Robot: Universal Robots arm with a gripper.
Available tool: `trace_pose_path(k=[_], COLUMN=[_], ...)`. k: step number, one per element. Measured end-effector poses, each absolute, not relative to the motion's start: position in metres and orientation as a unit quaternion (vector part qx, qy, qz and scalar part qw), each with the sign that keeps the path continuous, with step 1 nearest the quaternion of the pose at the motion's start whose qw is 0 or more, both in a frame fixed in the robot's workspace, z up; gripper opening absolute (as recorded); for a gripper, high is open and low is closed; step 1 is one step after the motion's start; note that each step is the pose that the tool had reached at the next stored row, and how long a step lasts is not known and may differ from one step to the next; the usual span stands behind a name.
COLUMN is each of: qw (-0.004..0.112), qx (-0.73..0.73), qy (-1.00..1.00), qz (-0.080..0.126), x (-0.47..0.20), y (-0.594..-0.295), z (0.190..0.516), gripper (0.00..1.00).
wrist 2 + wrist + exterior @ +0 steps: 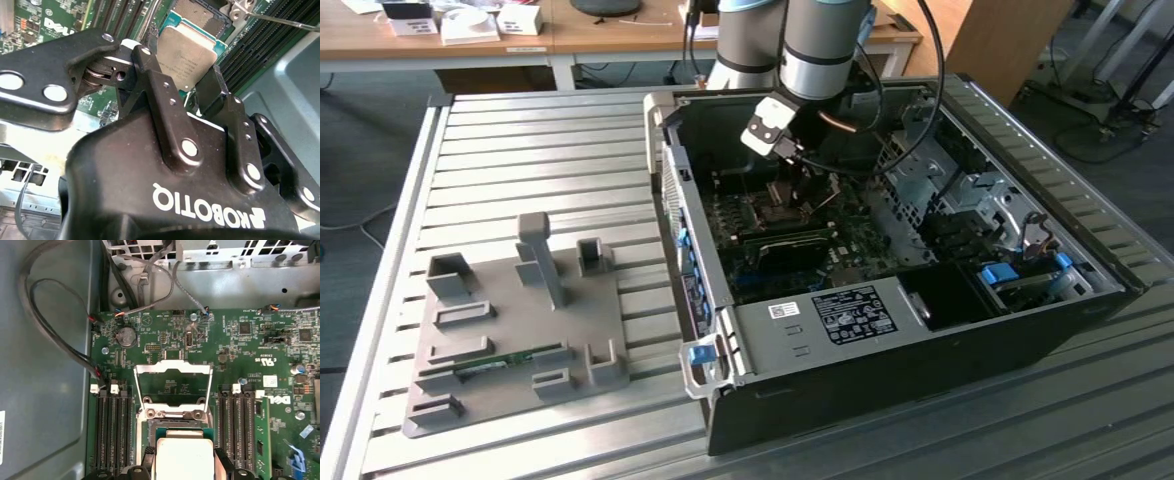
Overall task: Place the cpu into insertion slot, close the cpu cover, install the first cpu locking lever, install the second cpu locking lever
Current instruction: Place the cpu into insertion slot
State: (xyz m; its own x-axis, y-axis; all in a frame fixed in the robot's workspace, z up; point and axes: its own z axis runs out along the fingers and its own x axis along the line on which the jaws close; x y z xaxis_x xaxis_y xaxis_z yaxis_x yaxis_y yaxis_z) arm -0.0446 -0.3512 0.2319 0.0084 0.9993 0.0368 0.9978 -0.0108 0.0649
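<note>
Arm [817,50] reaches down into the open black computer case [854,385], which lies on its side on a ribbed metal desk [520,140]. In the second wrist view the tool [177,69] is closed partway, with one finger [150,70] on each side of the cpu [187,50], pressing against opposite edges. The cpu is gripped, tilted, with its pale metal top facing up. It sits just in front of the insertion slot [199,12], whose dotted contact field shows past the chip's far edge. Cannot tell if the chip touches the slot.

In the first wrist view the cpu cover [172,368] stands flipped open beyond the chip, and green motherboard [240,350] is visible through its window. Black memory slots [112,435] run along both sides of the socket area, and grey cables [45,315] loop over the case floor.

Surface: the desk top is grey slatted metal, bare around the case. On the exterior view's left, well apart from the case, sits a grey fixture tray [500,335] with upright posts and pockets. A green memory stick [494,363] lies in one pocket.

Room: wooden desks [587,35] stand behind, carrying small white boxes. The floor [360,160] is grey, with cables [1107,125] trailing at the exterior view's right.
</note>
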Motion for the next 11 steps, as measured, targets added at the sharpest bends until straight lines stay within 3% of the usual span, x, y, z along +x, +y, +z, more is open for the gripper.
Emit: trace_pose_path(k=[11], qw=[0.008], qx=[0.710], qy=[0.703], qz=[0.038], x=[-0.0456], y=[-0.3507], z=[0.2231], gripper=[0.54])
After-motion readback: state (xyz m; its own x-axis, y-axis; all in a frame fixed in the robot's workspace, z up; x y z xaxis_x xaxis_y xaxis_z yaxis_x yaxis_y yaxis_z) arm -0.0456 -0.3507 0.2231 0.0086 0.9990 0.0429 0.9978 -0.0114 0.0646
